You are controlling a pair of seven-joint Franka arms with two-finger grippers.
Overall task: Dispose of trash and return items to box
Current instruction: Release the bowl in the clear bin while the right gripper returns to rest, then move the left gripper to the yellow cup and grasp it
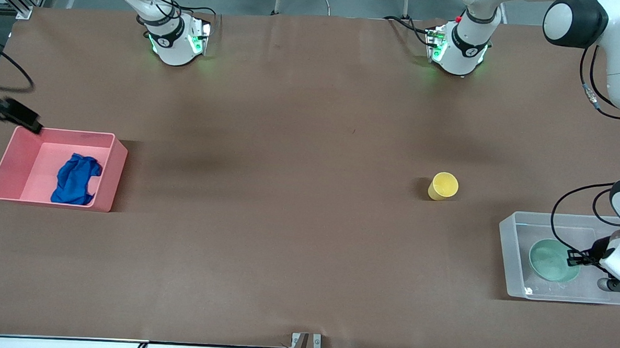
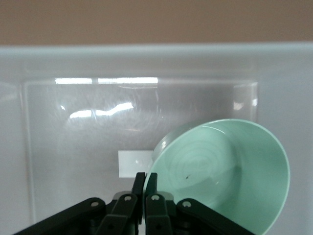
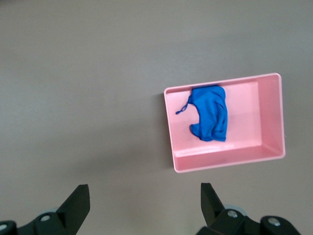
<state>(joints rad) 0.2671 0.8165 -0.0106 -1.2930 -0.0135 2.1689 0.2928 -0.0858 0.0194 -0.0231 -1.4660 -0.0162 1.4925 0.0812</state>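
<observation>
The mint-green bowl (image 1: 549,260) sits tilted inside the clear box (image 1: 505,245) at the left arm's end of the table. My left gripper (image 1: 576,256) is inside the box, shut on the bowl's rim; the left wrist view shows the gripper (image 2: 145,183), the bowl (image 2: 225,166) and the box's white label (image 2: 128,164). The yellow cup (image 1: 443,186) stands upright on the table, apart from the box. The blue trash wad (image 1: 74,179) lies in the pink bin (image 1: 23,156). My right gripper (image 1: 14,116) hangs open and empty, high beside the bin; the right wrist view shows the gripper (image 3: 145,198), the wad (image 3: 210,112) and the bin (image 3: 274,117).
The brown table (image 1: 288,194) stretches between the pink bin at the right arm's end and the clear box at the left arm's end. The two arm bases stand along the edge farthest from the front camera. A small metal bracket (image 1: 305,341) sits at the near edge.
</observation>
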